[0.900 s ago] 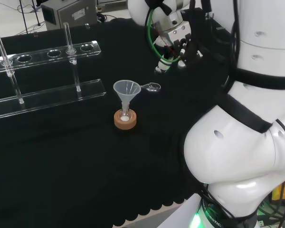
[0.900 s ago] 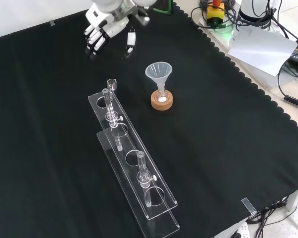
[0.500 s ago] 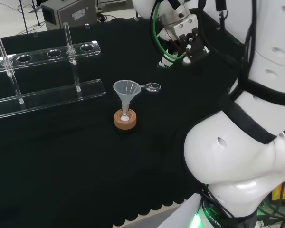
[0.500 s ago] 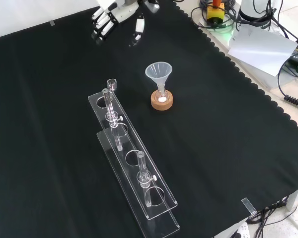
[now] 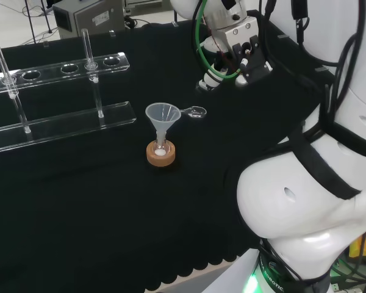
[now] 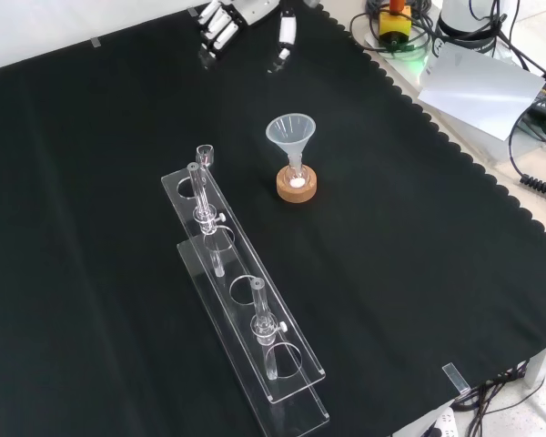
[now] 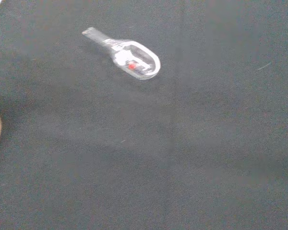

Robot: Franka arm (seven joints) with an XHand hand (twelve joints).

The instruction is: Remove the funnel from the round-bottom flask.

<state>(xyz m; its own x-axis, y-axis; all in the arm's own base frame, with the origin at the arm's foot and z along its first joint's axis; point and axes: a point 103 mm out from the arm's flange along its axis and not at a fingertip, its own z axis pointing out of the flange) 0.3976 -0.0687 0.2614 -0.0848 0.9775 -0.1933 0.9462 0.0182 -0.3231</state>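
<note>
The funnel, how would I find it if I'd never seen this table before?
Start at the long clear plastic test-tube rack on the black cloth in the front view, and look to the right of its far end. There a round cork ring holds a small flask, and the clear cone-shaped funnel stands upright in it. Nothing else here is cone-shaped.

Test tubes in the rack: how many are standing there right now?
0. One support post stands near the rack's far end in the front view, the other support post toward its near end. Clear glass may hide one.
</note>
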